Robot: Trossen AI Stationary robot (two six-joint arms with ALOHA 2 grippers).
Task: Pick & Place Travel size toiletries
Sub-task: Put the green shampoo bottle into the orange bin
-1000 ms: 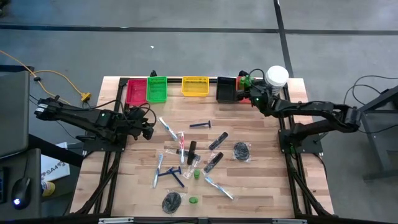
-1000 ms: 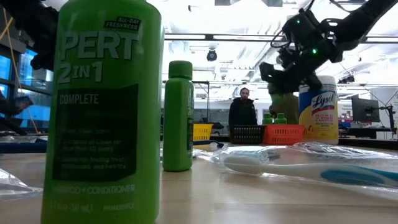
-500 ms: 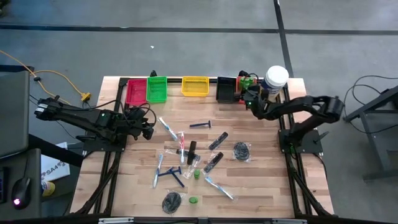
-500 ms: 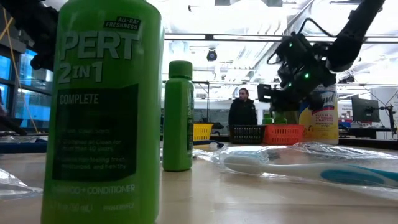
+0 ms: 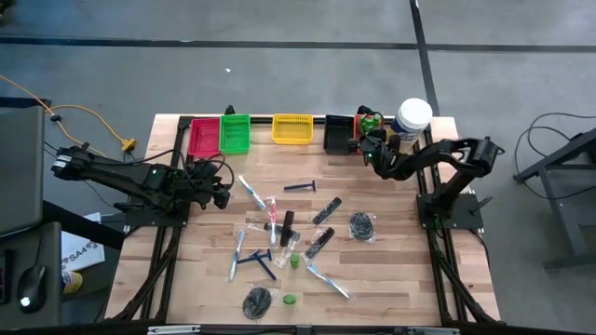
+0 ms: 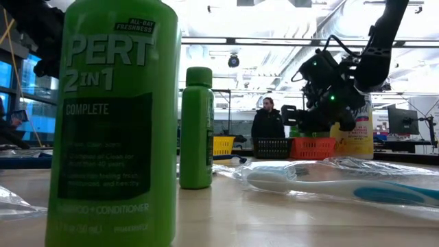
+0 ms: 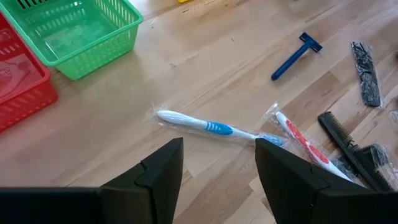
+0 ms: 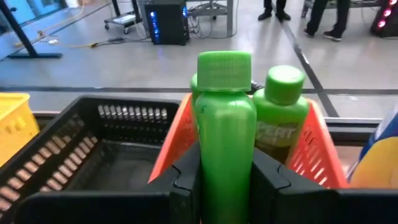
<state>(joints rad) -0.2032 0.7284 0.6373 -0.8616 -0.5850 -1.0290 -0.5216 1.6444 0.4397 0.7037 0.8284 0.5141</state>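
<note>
The left claw (image 5: 226, 197) hovers low over the tabletop (image 5: 391, 279) at its left side, fingers (image 7: 158, 171) spread wide and holding nothing. Just ahead of it lies a wrapped toothbrush (image 7: 208, 126) with a blue grip, and beside that a second one with red trim (image 7: 305, 142). Along the far edge stand the bins: red (image 5: 202, 139), green (image 5: 235, 134), yellow (image 5: 291, 128), black (image 5: 337, 135) and orange (image 8: 314, 143).

In the middle of the tabletop the toiletries lie scattered: a blue razor (image 5: 300, 186), a black comb (image 5: 326, 210), a dark mesh puff (image 5: 361, 224), another puff (image 5: 256, 301) near the front edge, and two green bottles (image 6: 112, 123) standing close to the low camera.

The right claw (image 5: 370, 149) is near the far right corner, just by the black and orange bins, gripping an upright green bottle (image 8: 224, 124) between its fingers (image 8: 273, 180). Another green bottle (image 8: 283, 106) already stands in the orange bin. A white jar (image 5: 413, 115) sits at the corner beyond.

A person (image 6: 267, 125) stands in the room behind.
</note>
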